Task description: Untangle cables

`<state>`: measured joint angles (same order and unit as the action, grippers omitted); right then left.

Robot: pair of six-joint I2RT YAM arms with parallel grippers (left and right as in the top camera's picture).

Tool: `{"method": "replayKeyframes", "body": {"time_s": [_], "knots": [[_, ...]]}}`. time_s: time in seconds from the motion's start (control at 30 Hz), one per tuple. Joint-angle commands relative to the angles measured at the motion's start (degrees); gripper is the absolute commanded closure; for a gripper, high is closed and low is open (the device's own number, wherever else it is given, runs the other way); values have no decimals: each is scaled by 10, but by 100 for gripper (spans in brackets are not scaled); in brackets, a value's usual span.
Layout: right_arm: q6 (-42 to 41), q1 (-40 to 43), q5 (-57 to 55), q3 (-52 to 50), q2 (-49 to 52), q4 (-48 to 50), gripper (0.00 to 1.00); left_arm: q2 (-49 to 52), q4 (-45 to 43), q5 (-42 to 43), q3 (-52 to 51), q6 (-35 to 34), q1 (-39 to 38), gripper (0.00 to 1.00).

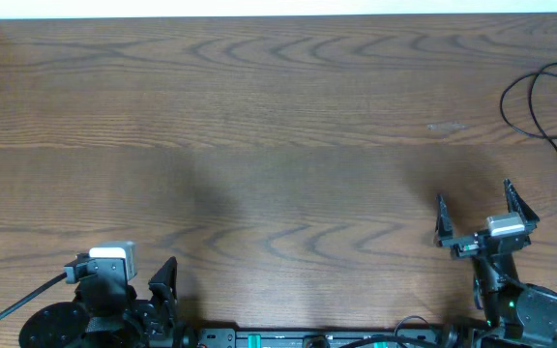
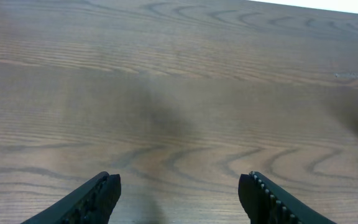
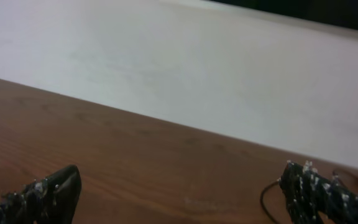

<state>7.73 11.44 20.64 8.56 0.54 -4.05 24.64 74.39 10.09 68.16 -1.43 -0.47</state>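
Both arms are black. The left pincer [image 2: 179,183] has two dark, wedge-shaped fingers [image 2: 95,198], and one inner edge is lined with small rounded teeth. The right pincer [image 1: 475,200] has slim black prongs that taper to points; seen close, they are flecked with pale specks. Each wrist carries a boxy block: the white block [image 1: 112,256] on the left, the silvery block [image 1: 506,225] on the right. A thick black wire [image 1: 13,302] trails from the left arm. A green light [image 1: 513,307] glows on the right base, and the black rail [image 1: 259,340] between the arms bears teal markings.
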Motion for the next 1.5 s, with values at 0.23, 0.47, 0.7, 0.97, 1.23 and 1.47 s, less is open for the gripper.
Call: {"method": "replayKeyframes", "body": {"time_s": [0.23,0.47,0.7,0.97,1.23,1.47], "knots": [[-64,2,-99,-24,-1,-46,1,-1,0,-7,7,8,2,33],[-64,2,-113,-24,-1,-149,1,-1,0,-7,7,8,2,33],[-97,2,-110,-23,1,-167,1,-1,0,-7,7,8,2,33],[-107,2,-111,-23,1,-166,1,-1,0,-7,7,8,2,33],[-107,2,-111,-23,1,-166,1,-1,0,-7,7,8,2,33],[-107,2,-111,-23,1,-166,1,-1,-1,-7,7,8,2,33]]}}
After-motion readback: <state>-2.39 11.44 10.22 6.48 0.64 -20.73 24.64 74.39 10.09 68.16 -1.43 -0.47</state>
